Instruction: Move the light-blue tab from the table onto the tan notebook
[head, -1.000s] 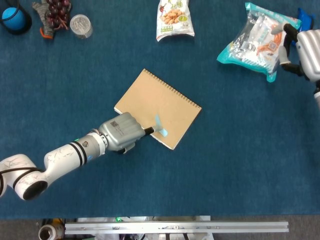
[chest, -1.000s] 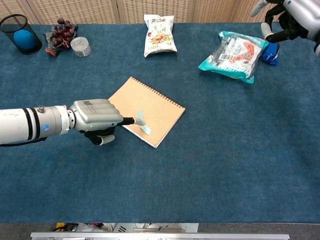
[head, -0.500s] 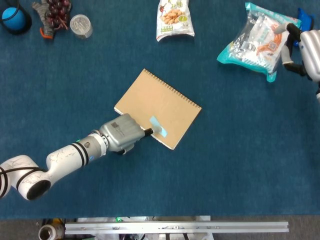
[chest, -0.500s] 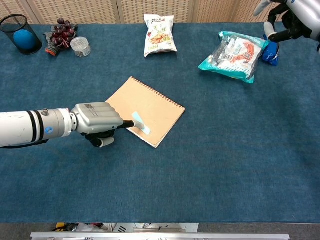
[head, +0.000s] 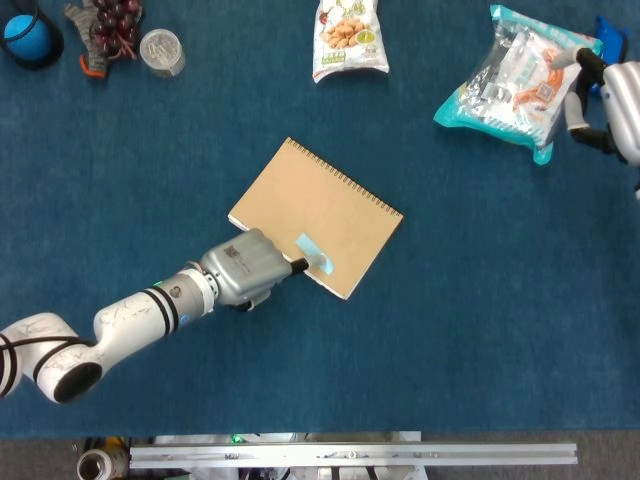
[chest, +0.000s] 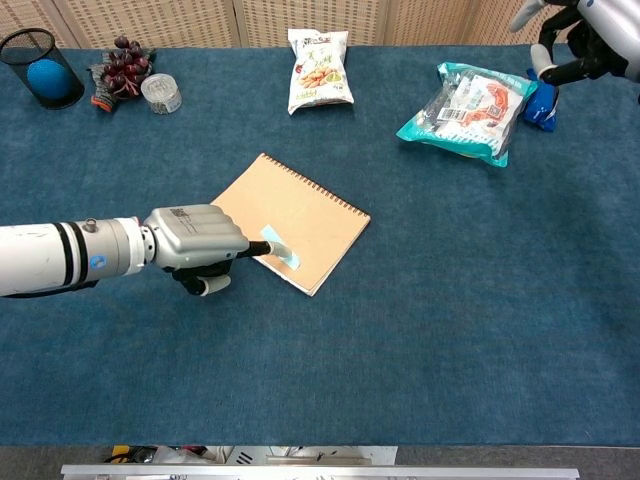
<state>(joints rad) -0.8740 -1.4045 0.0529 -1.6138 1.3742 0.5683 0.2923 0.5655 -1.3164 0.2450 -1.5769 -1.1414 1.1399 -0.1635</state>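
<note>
The tan spiral notebook (head: 310, 210) (chest: 300, 210) lies tilted at the table's middle. The light-blue tab (head: 313, 252) (chest: 281, 246) lies flat on the notebook's near corner area. My left hand (head: 245, 267) (chest: 195, 240) sits just off the notebook's near left edge with its fingers curled in, and one pale fingertip presses on the tab's near end. My right hand (head: 612, 95) (chest: 582, 30) hovers at the far right with its fingers apart, holding nothing.
A teal plastic package (head: 515, 80) lies beside the right hand, with a blue object (chest: 541, 104) next to it. A snack bag (head: 350, 38) is at the back middle. Grapes (head: 108, 25), a tin (head: 161, 50) and a black cup with a blue ball (head: 25, 35) stand back left.
The tab, tilted up above the notebook a second ago, has come down flat on the cover. My left hand has stayed in about the same place. The right hand barely shifted.
</note>
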